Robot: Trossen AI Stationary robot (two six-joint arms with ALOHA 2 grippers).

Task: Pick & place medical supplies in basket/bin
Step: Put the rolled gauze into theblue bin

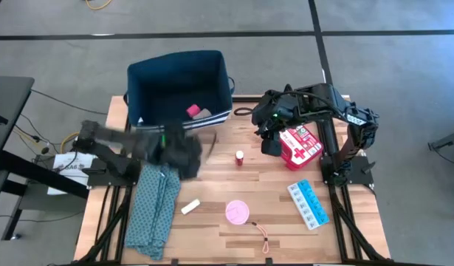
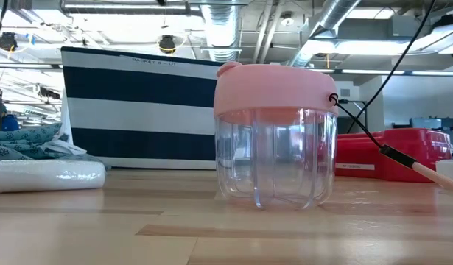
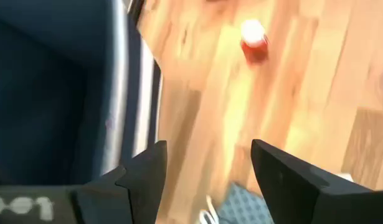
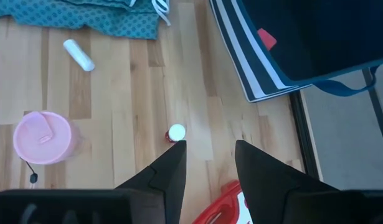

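High view: left gripper [image 1: 184, 159] is hanging partly open beside the bin [image 1: 179, 77], holding nothing. Right gripper [image 1: 271, 142] is sitting half open, empty, near the vial [image 1: 240, 157].

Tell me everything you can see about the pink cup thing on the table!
The pink-lidded cup is a small clear plastic container with ribbed, see-through walls and a soft pink lid that looks round from above. A thin dark cord is attached at the lid's edge and trails onto the wood. It stands upright on the wooden table, looks empty, and sits between the white roll and the blue pill organizer. Neither tool touches it.
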